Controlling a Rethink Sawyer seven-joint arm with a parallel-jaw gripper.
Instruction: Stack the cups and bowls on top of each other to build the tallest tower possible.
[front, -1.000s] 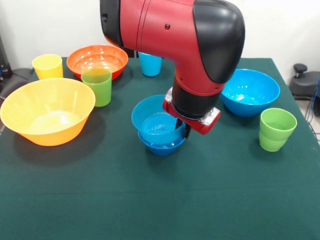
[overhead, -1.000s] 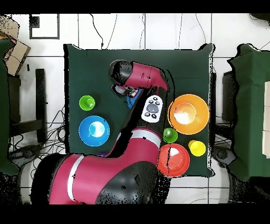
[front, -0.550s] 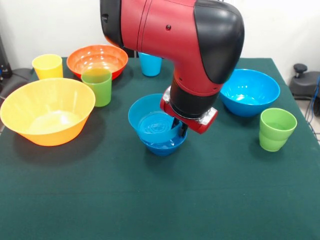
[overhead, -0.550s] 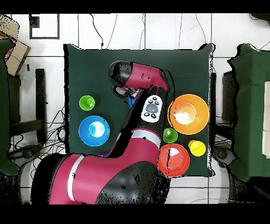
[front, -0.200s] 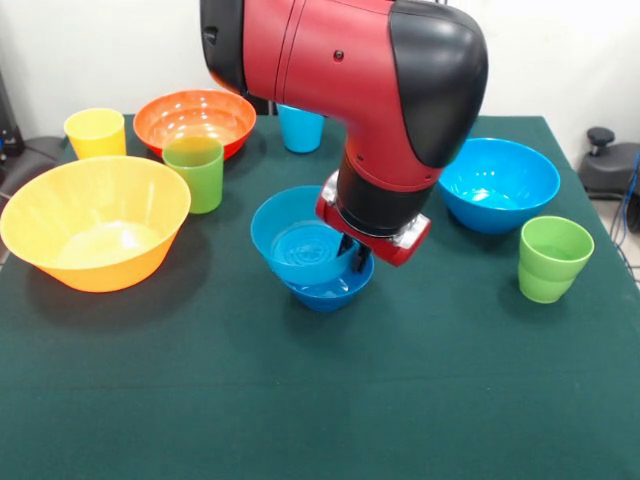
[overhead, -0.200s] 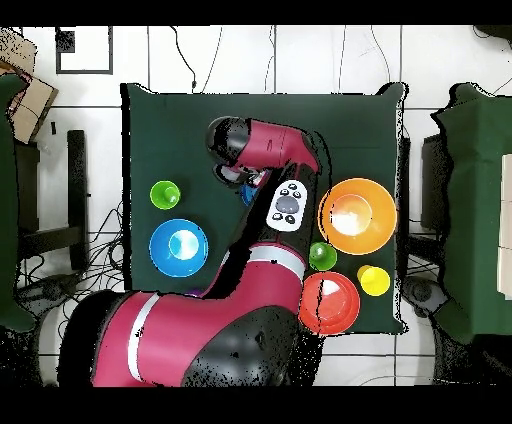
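My gripper (front, -0.200s: 355, 258) is shut on the right rim of the medium light blue bowl (front, -0.200s: 298, 240), which hangs tilted. This bowl rests partly inside the small dark blue bowl (front, -0.200s: 330, 291) at mid-table. In the overhead view the arm's head (overhead, -0.200s: 240, 148) covers both bowls and the gripper. The big yellow-orange bowl (front, -0.200s: 95, 222) sits at the left. The orange-red bowl (front, -0.200s: 195, 120), a yellow cup (front, -0.200s: 95, 132), a green cup (front, -0.200s: 194, 172) and a light blue cup (front, -0.200s: 301, 128) stand behind it. The big light blue bowl (front, -0.200s: 500, 183) and a second green cup (front, -0.200s: 554, 258) are at the right.
Green cloth covers the table (front, -0.200s: 320, 400). The overhead view shows the big light blue bowl (overhead, -0.200s: 178, 246) and a green cup (overhead, -0.200s: 164, 194) left of the arm. The yellow-orange bowl (overhead, -0.200s: 357, 215), the orange-red bowl (overhead, -0.200s: 328, 302) and the yellow cup (overhead, -0.200s: 373, 280) lie to its right.
In the front view the gripper has drifted slightly left with the medium light blue bowl, which now overhangs the dark blue bowl's left side more. Nothing else moved.
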